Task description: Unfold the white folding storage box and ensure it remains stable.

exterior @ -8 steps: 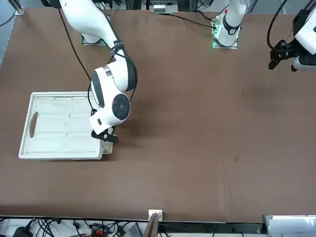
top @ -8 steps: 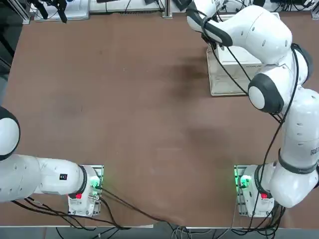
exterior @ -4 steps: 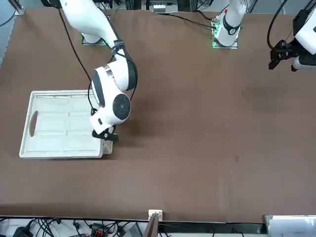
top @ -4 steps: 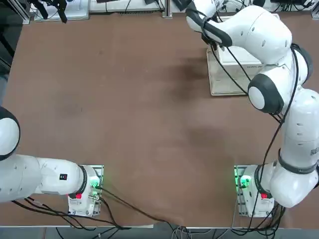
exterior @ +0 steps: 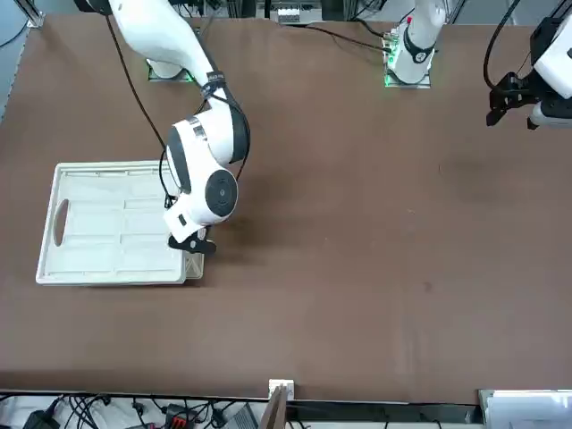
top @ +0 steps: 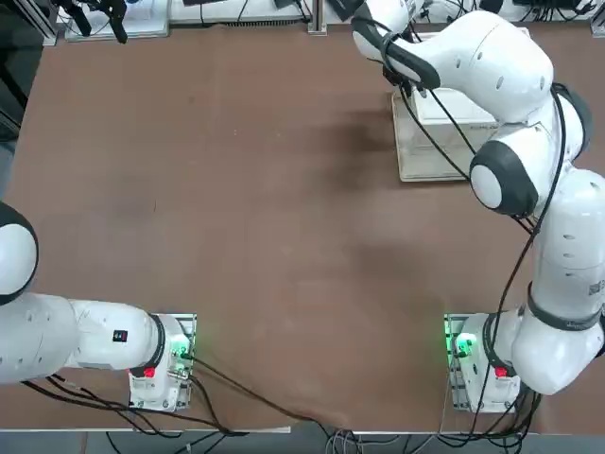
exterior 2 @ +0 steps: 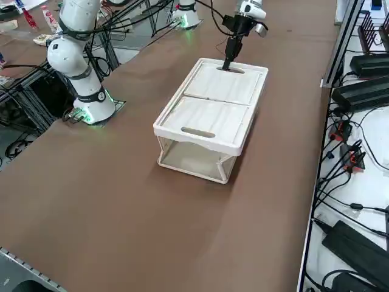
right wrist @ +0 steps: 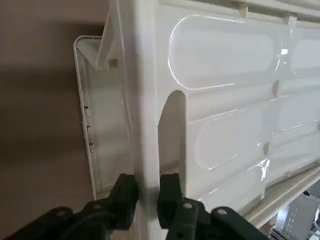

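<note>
The white folding storage box (exterior 2: 209, 115) stands on the brown table at the working arm's far side. Its thick rim is raised, with translucent walls (exterior 2: 194, 159) below it reaching down to the table. Two flat panels lie level with the rim, and the nearer one has an oval handle cut-out (exterior 2: 197, 132). My right gripper (right wrist: 148, 195) is shut on the box's rim at a handle notch on the far end, one finger (right wrist: 126, 194) on each side. The front view shows the gripper (exterior: 192, 243) at the box's (exterior: 107, 223) right edge. From overhead the arm covers much of the box (top: 430, 142).
A metal rail (exterior 2: 331, 48) borders the table just beyond the box, with black devices and cables (exterior 2: 361, 91) behind it. The arm's base (exterior 2: 91, 106) stands on the table edge, and brown tabletop (exterior: 375, 223) stretches away from the box.
The gripper has kept its hold and crept slightly, and the box's outline in the front view has shifted a little with it.
</note>
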